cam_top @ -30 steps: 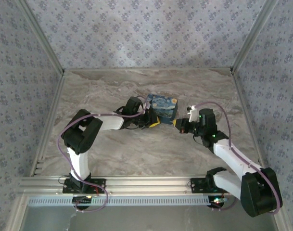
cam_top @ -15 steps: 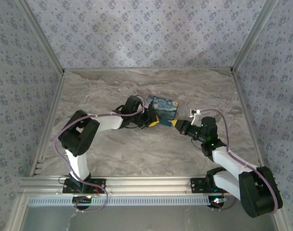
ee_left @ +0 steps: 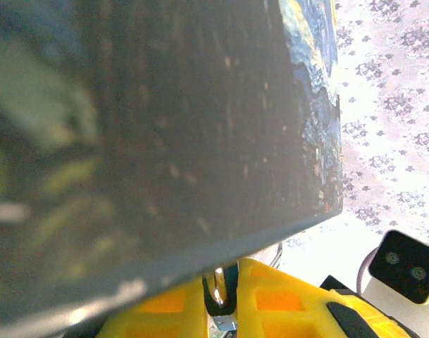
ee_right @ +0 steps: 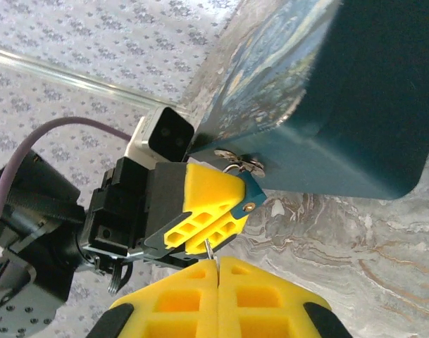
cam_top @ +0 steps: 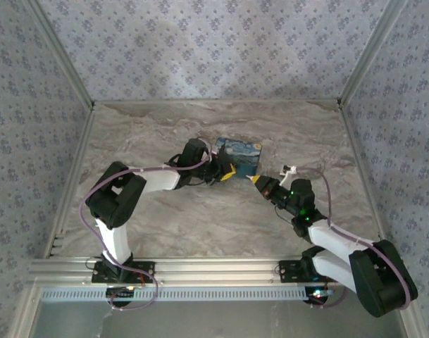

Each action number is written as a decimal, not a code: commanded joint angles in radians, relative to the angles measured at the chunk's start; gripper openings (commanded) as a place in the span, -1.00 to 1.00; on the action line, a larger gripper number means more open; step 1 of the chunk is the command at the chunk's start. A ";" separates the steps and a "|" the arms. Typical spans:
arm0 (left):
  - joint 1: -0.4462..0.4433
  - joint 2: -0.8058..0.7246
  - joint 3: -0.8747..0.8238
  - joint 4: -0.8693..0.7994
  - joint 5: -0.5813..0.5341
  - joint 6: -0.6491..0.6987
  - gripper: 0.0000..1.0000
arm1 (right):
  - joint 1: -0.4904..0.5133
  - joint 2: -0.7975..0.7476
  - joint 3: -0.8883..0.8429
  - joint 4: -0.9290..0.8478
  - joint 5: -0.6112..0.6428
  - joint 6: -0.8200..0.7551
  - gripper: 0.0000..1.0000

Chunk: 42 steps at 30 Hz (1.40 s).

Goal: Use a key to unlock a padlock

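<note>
- The left gripper point(cam_top: 227, 173) pinches a small metal piece, apparently the padlock point(ee_left: 218, 289), at the lower edge of the painted box point(cam_top: 242, 153), likely to steady it for the key.
- The right gripper point(ee_right: 218, 266), fingers pressed together on a thin blade, seemingly the key point(ee_right: 210, 248), aims at the left gripper's tips, just beside them.

I see my left arm point(cam_top: 158, 179) folded at the elbow and stretched rightward, and my right arm point(cam_top: 334, 236) bent low, reaching up and left. The left claw point(cam_top: 225, 173) has its yellow fingers point(ee_left: 270, 303) drawn close, with a narrow slit between them. The right claw point(cam_top: 256, 181) has its fingers point(ee_right: 179, 303) pressed flat together, tips just beside the left claw's.
</note>
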 commanded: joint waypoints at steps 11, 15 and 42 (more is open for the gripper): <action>-0.025 -0.006 -0.017 0.181 -0.024 -0.063 -0.75 | 0.058 0.050 -0.037 0.067 0.186 0.273 -1.00; -0.030 -0.003 -0.019 0.200 -0.028 -0.070 -0.75 | 0.064 0.051 -0.038 0.064 0.206 0.333 -1.00; -0.048 0.017 -0.040 0.288 -0.032 -0.106 -0.75 | 0.141 0.214 0.039 0.213 0.274 0.351 -1.00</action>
